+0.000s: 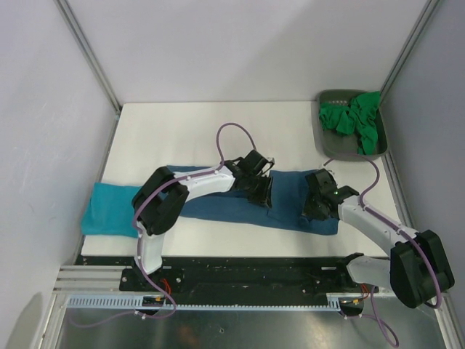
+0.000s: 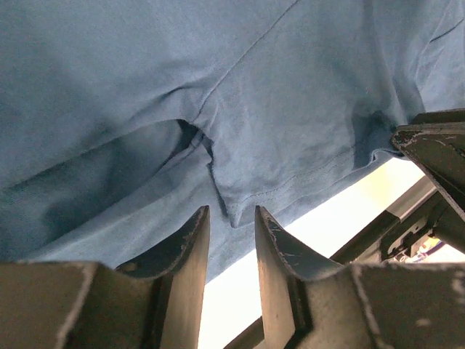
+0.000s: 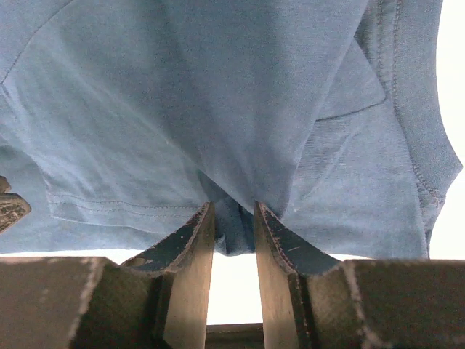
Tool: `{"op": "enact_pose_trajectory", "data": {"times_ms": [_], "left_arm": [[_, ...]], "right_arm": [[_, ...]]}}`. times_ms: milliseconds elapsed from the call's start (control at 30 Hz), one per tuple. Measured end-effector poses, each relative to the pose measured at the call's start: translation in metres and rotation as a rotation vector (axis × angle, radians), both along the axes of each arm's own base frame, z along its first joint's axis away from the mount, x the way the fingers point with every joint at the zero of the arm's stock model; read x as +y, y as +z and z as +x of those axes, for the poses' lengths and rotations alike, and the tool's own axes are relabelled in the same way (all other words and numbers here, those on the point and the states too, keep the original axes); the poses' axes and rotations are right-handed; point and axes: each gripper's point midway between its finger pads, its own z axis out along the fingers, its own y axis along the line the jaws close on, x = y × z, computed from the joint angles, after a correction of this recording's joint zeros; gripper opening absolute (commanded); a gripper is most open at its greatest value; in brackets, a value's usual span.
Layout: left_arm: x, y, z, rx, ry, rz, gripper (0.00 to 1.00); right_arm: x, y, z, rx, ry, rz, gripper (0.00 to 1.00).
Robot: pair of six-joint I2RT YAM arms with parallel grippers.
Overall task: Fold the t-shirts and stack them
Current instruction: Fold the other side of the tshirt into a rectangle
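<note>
The dark steel-blue t-shirt (image 1: pixel 218 203) lies folded in a long band across the table's front. My left gripper (image 1: pixel 260 193) sits over its middle. In the left wrist view (image 2: pixel 231 211) its jaws stand a little apart, and a hemmed corner of the shirt (image 2: pixel 240 182) lies between the fingertips unpinched. My right gripper (image 1: pixel 317 207) is at the band's right end. In its own view (image 3: pixel 232 207) it is part open at a bunched fold of the shirt (image 3: pixel 218 109). The turquoise t-shirt (image 1: pixel 109 211) lies flat at the left. Green t-shirts (image 1: pixel 356 120) are heaped at the back right.
The green shirts lie in a dark grey tray (image 1: pixel 323 138) against the right wall. White walls with metal posts close in the table at the left, back and right. A metal rail (image 1: pixel 240 265) runs along the near edge by the arm bases.
</note>
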Motion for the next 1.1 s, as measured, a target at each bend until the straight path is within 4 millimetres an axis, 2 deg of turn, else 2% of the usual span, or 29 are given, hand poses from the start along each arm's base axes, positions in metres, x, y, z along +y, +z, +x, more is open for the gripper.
{"op": "enact_pose_trajectory", "data": {"times_ms": [133, 433, 567, 700, 800, 967, 1100], "left_arm": [[-0.002, -0.002, -0.004, 0.003, -0.01, 0.002, 0.36], [-0.008, -0.019, -0.018, 0.037, -0.029, 0.032, 0.35], [-0.009, -0.018, -0.018, 0.04, -0.024, 0.031, 0.27], [-0.01, -0.018, -0.018, 0.036, -0.02, 0.032, 0.13], [-0.01, -0.018, -0.018, 0.034, -0.018, 0.033, 0.07], [-0.009, -0.016, -0.015, 0.023, -0.006, 0.038, 0.03], [-0.008, -0.003, -0.01, 0.001, 0.007, 0.02, 0.01]], "right_arm": [[0.0, 0.001, -0.001, -0.005, 0.0, 0.002, 0.33], [0.0, 0.002, 0.0, -0.006, 0.0, 0.003, 0.33], [0.0, 0.002, 0.0, -0.006, 0.0, 0.003, 0.33], [0.0, 0.002, 0.0, -0.007, 0.0, 0.004, 0.33], [0.0, 0.002, 0.0, -0.008, -0.001, 0.004, 0.33], [0.0, 0.002, 0.0, -0.008, -0.002, 0.003, 0.34], [-0.002, 0.001, 0.001, -0.008, -0.009, 0.002, 0.35]]}}
